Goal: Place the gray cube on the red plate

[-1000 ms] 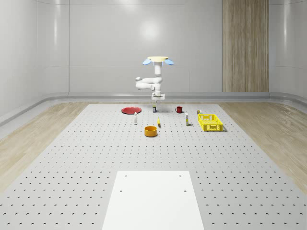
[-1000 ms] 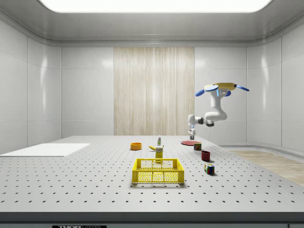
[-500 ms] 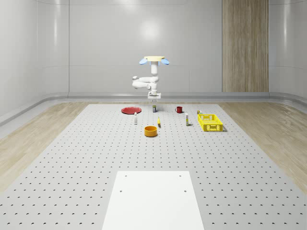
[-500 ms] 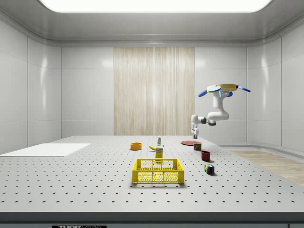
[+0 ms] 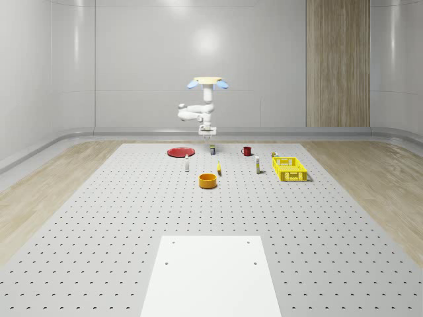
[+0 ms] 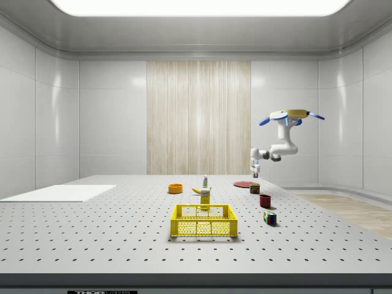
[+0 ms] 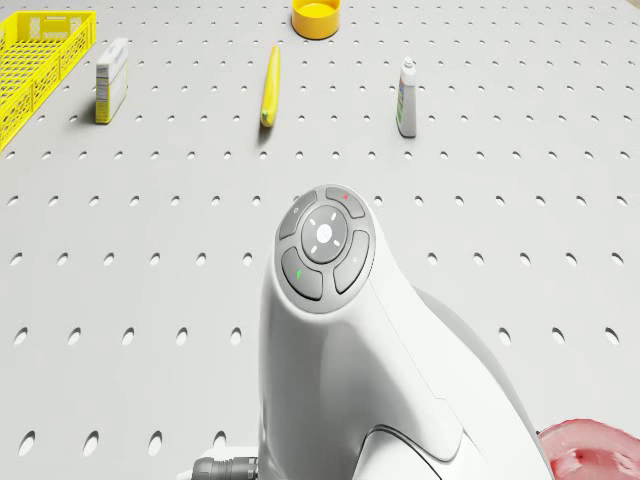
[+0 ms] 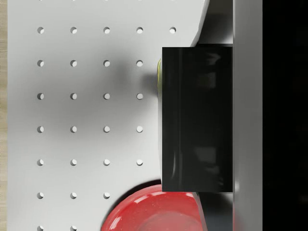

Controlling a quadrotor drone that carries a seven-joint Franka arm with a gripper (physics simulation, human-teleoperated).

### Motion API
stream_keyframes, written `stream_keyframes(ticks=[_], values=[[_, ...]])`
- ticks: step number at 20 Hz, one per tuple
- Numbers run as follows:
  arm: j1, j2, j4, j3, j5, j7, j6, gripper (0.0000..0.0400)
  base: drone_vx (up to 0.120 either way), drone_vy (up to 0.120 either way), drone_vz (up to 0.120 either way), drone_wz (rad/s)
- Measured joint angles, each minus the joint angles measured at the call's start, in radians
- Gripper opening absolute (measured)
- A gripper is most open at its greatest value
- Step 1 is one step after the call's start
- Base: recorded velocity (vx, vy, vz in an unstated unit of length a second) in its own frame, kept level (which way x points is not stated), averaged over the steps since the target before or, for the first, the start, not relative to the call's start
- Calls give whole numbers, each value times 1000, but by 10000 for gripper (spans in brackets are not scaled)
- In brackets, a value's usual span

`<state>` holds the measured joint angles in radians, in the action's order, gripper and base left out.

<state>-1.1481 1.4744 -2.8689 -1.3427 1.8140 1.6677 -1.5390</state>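
Note:
I hover above the table's far end, drone body [image 5: 205,82] over the space between the red plate [image 5: 180,152] and a small can [image 5: 212,150]. My arm hangs down with the gripper [image 5: 206,132] in the air, just off the plate's right edge in the whole-scene view. From the side, the gripper [image 6: 255,173] hangs a little above the plate [image 6: 246,184]. In the wrist view a dark gray cube [image 8: 192,144] sits against a finger [image 8: 248,115], gripped, with the plate's rim [image 8: 154,211] below it. My arm [image 7: 330,330] and the plate's edge [image 7: 590,450] appear in the drone view.
On the table stand a red mug [image 5: 246,150], a yellow crate [image 5: 289,168], an orange bowl [image 5: 208,180], a banana [image 5: 219,168], a bottle [image 5: 187,163] and a small box [image 5: 257,165]. A colourful cube [image 6: 269,217] lies by the mug. A white sheet [image 5: 210,274] covers the near end.
Drone, arm and gripper have shifted to the whole-scene view's left, from over the can toward the red plate. The cube stays gripped. The table's objects have not moved.

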Motion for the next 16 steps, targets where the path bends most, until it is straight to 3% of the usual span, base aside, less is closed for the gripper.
stream_keyframes(ticks=[4,6,8,14,16], values=[[-2,6,0,-1,-3,1,-6,250,0,-120,0,0],[-2,9,0,-1,-4,2,-9,250,-120,-120,0,0],[-3,12,1,-2,-5,2,-11,250,0,-120,0,0],[-5,20,1,-3,-8,4,-19,250,0,-120,-120,0],[-6,23,1,-4,-10,5,-22,250,0,-120,-20,0]])
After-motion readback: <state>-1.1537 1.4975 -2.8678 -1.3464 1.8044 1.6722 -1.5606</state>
